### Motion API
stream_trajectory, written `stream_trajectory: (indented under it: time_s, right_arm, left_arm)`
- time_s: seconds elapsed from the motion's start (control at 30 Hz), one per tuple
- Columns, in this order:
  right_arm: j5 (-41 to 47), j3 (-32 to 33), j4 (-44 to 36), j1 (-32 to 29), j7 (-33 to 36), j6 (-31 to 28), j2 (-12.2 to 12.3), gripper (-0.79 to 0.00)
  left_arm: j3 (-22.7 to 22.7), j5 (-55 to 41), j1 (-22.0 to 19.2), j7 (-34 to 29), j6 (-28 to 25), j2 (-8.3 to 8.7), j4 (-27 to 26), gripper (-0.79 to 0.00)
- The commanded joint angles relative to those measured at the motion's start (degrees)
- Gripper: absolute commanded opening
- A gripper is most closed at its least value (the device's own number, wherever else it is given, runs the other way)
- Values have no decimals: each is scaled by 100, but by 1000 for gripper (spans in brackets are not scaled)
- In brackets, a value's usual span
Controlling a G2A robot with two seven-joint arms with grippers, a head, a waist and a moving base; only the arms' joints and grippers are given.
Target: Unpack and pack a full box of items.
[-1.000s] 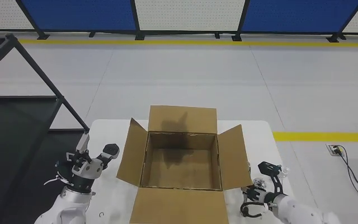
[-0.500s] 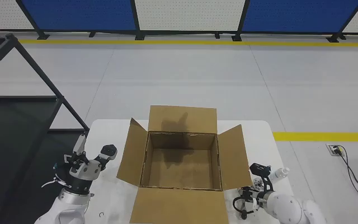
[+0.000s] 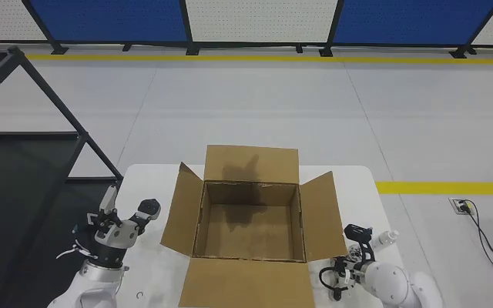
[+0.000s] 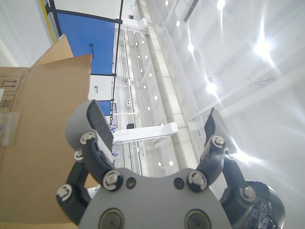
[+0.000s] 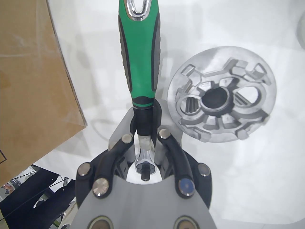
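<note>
Where pinched by the right tool (image 5: 145, 117) at its thin neck, near the counter's (image 5: 238, 13) right front edge beside the empty box (image 3: 250, 168), likely to swing: stiff, steel-heavy ratchet wrench (image 5: 140, 48), grippy rubber handle probably the surer hold. Left tool (image 4: 157, 125) spread wide, empty.

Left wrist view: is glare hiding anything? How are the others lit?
Left wrist view: lamps flare behind the open left hand; the box reads fine. Top view: dark shadow on the box's back flap. Right wrist view: even light on the ratchet wrench in the right hand.
</note>
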Motion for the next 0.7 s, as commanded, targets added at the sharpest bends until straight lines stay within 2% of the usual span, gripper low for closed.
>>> stream_trajectory:
  time_s: [0.0, 0.07, 0.33, 0.67]
  right_arm:
    - [-8, -11, 1, 14, 3, 38, 7, -514]
    - [-13, -24, 11, 34, 5, 59, 15, -456]
    - [30, -49, 75, 108, -22, 77, 46, -431]
    - [627, 380, -1029, -478, -319, -186, 111, -379]
  left_arm:
    - [-5, -5, 8, 0, -7, 0, 2, 0]
    - [-6, -9, 13, 6, -13, 0, 2, 0]
    - [-28, -27, 22, 7, -6, 2, 8, 0]
    - [-44, -16, 3, -8, 11, 8, 10, 0]
